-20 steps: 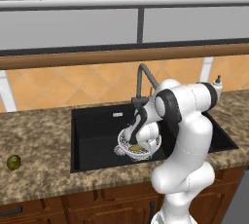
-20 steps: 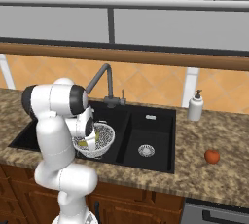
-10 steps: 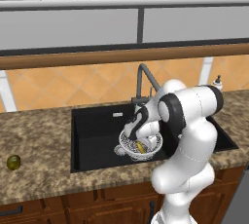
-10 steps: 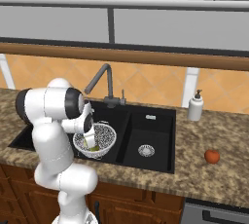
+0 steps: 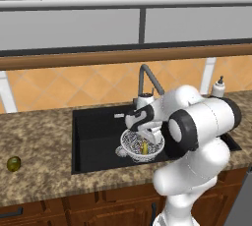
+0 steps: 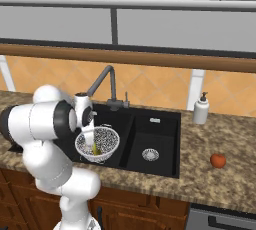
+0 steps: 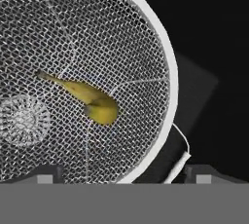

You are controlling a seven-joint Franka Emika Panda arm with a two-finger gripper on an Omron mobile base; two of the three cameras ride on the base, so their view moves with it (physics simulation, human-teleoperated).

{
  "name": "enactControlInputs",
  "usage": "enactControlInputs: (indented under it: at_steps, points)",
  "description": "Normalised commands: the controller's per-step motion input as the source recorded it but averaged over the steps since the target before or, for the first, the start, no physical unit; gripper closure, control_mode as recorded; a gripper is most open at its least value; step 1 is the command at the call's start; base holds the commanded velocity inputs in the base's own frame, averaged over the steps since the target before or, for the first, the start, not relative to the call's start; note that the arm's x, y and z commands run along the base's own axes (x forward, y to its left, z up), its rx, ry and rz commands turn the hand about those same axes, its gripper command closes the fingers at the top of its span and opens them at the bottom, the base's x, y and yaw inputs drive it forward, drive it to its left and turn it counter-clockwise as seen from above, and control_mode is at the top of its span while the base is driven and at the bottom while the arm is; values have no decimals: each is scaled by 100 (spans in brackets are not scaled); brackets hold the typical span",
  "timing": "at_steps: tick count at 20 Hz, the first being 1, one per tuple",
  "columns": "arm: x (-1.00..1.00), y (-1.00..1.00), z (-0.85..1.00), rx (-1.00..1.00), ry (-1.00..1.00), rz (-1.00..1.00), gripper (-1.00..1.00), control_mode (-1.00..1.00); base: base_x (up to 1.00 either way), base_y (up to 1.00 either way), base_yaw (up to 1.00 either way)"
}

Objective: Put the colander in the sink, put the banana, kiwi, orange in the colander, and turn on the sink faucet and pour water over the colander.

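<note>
Colander sits in the big basin of the black sink, centre of the left base frame, lower left of centre in the right base frame. Banana lies loose on the mesh inside it, centre-left in the hand view. Pincer hangs just over the bowl, jaws released and spread wide, gripping nothing; its tips sit apart at the bottom of the hand view. Kiwi rests on the bench at far left of the left base frame, well apart from the sink. Orange sits on the bench at right of the right base frame. Faucet stands behind the basin. White soap bottle stands right of the sink.
</note>
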Motion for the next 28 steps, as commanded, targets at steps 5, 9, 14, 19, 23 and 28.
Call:
enactControlInputs:
  at_steps: [5,9,14,19,23,28]
  points:
    - [-48,1,45,-1,5,-1,-100,-100,0,0,0]
    - [-53,22,36,-2,1,1,-100,-100,0,0,0]
    - [-47,48,39,0,0,9,-100,-100,0,0,0]
    - [-33,51,43,0,0,13,-100,-100,0,0,0]
    - [-49,47,16,0,0,16,-100,-100,0,0,0]
    - [-31,60,36,0,0,12,-100,-100,0,0,0]
